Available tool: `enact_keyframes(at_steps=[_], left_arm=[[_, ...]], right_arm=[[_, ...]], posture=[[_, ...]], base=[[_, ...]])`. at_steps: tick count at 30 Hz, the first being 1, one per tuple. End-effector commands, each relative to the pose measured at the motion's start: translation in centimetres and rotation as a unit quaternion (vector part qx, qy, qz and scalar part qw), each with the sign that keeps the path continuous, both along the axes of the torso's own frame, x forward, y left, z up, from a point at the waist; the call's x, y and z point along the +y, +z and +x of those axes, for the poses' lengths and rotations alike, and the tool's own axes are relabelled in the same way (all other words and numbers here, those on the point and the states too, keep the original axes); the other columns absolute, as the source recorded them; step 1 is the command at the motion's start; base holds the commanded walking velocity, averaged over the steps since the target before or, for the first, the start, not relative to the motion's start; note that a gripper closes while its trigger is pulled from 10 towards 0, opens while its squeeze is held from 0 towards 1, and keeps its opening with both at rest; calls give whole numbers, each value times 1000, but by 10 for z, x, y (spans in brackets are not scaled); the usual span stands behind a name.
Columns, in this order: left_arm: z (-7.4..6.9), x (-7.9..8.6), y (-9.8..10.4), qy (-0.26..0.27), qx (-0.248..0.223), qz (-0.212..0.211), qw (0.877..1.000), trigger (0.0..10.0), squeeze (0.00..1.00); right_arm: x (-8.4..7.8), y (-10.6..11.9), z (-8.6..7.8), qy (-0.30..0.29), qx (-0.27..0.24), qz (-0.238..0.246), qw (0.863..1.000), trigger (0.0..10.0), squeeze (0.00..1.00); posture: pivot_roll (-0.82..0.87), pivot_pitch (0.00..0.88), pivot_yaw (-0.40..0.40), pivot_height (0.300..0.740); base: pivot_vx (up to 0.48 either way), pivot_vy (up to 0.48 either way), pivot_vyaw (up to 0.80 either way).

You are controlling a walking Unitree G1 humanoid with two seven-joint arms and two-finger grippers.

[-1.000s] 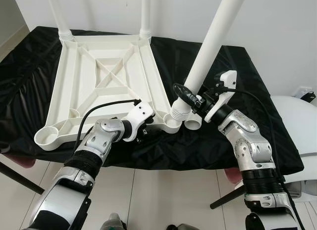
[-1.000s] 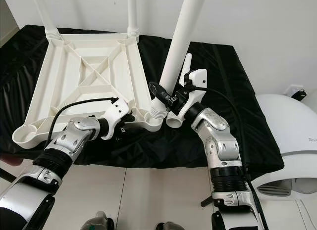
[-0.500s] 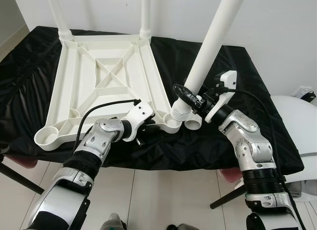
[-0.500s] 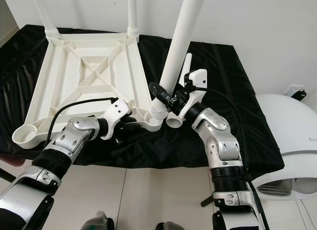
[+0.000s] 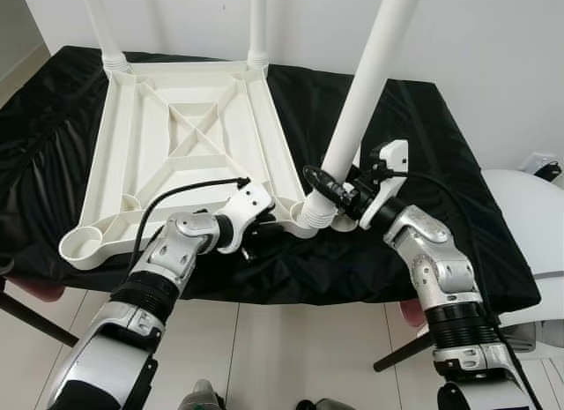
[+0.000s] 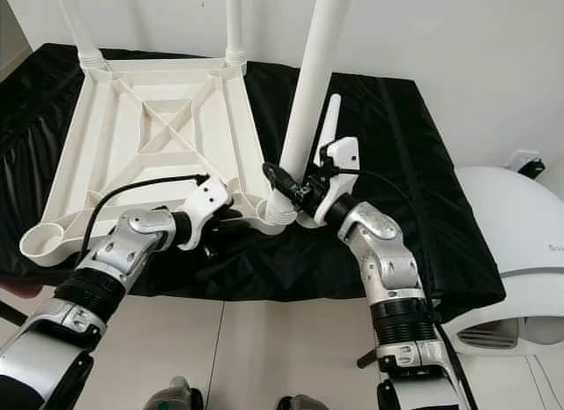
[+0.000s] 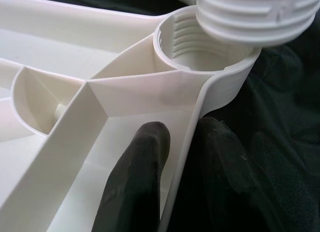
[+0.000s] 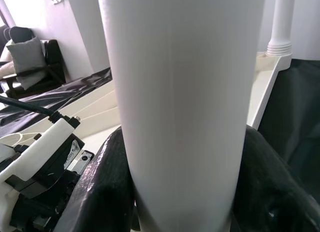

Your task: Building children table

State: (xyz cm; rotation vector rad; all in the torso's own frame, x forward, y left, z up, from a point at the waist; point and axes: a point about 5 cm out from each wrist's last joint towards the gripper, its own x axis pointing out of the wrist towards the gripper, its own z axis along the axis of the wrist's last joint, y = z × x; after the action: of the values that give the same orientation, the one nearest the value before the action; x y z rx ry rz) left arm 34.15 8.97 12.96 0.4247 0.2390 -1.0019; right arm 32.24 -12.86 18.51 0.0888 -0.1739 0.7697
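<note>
I clamp the left gripper [image 7: 175,157] on the tabletop [image 5: 189,141] rim for stability; the right gripper [image 5: 339,196] grips the leg [image 5: 357,119], apparently entering the socket [image 7: 200,55].

The white table leg [image 5: 363,103] has been shifted by the right gripper [image 5: 339,197] toward the robot's left, so its threaded end is now over the near corner socket [image 7: 200,45] of the upturned table top [image 5: 189,145], no longer just beside it in the air. Leg is tilted less vs. 1 s ago, and the right wrist has been brought closer in.
</note>
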Motion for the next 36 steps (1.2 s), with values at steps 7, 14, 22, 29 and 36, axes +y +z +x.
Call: enact_keyframes(at_steps=[7,14,22,29,36], left_arm=[[-5,-2,-2,-9,2,9,1000,10000,0],[-11,-4,-2,-22,3,10,1000,10000,0],[-14,-5,-2,-25,2,11,1000,10000,0],[-17,-7,-1,-26,0,8,1000,10000,0],[-18,-8,1,-26,-3,8,1000,10000,0]], right_arm=[[4,-4,7,0,-8,1,1000,10000,0],[4,-4,14,-5,-13,1,1000,10000,0],[5,-6,15,4,-13,-5,1000,10000,0],[9,-18,14,25,-5,-31,999,10000,0],[9,-27,14,28,-1,-57,998,10000,0]], posture=[[51,41,-41,740],[57,46,-42,740],[62,49,-47,740],[65,56,-53,740],[64,58,-53,740]], base=[[0,0,0],[0,0,0],[0,0,0],[0,0,0],[0,0,0]])
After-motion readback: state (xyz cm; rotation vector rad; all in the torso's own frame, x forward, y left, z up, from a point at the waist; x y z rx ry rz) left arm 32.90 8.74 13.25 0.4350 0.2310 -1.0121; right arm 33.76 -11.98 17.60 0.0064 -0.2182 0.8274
